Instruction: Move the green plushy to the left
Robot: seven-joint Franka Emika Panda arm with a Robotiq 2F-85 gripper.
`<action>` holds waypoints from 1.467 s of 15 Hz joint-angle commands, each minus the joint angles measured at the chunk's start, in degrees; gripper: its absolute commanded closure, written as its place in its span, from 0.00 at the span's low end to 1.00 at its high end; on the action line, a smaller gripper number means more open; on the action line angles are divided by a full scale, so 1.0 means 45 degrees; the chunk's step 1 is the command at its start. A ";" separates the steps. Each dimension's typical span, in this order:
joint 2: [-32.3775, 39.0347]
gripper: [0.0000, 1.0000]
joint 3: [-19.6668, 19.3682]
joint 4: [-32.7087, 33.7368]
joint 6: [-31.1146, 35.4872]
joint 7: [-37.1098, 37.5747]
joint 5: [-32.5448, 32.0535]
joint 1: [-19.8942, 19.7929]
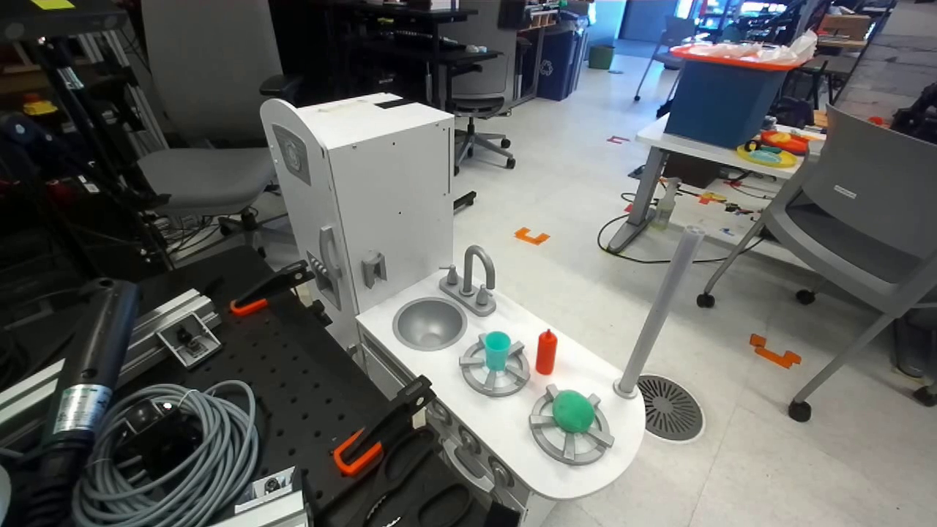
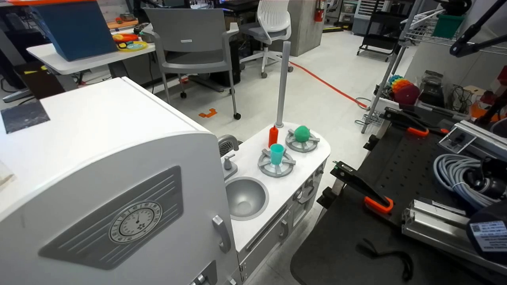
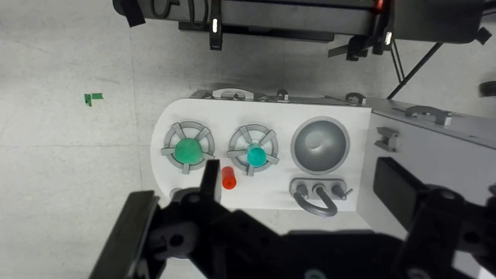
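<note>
The green plushy [image 1: 573, 411] sits on a round grey burner grate [image 1: 569, 445], right out at the rounded end of the white table [image 3: 271, 195]. And the wrist view has the end effector [image 3: 300, 186] spread wide, fingers well apart, nothing in its hold, red bottle [image 3: 229, 179] and faucet [image 3: 316, 210] showing between them!

Anything to read? A white recycling symbol [image 1: 546, 68] stands out on the blue bin [image 1: 564, 62] in the background. The tall cabinet [image 1: 399, 190] wears a round dial [image 2: 136, 221], its figures too small to make out; same story for the white label [image 2: 489, 236] on a dark housing [image 2: 485, 213] and the sticker [image 1: 845, 192] on the grey chair [image 1: 871, 165].

Now the space. In both exterior views the bottle stands upright just beside the two grates, and a teal cup [image 1: 497, 353] sits upright on the second grate [image 1: 493, 381], a narrow white strip parting it from the plushy's. Close by the plushy, a grey post [image 1: 656, 315] rises from the table's rim. Past the cup comes the sink [image 1: 430, 333], then the cabinet's wall blocks that end. Bare white runs along the faucet side from bottle to faucet, with a slim margin along the front edge; beyond that, floor [image 3: 248, 66] lies between table and black perforated board [image 1: 300, 344].
</note>
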 commanded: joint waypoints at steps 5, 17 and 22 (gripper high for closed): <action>0.6521 0.00 -0.0027 0.1871 0.3393 0.1078 0.0626 -0.0845; 1.4807 0.00 0.0103 0.8056 0.6879 0.3009 0.0975 -0.1448; 1.6919 0.00 -0.0205 1.0379 0.6403 0.3757 0.0725 -0.1260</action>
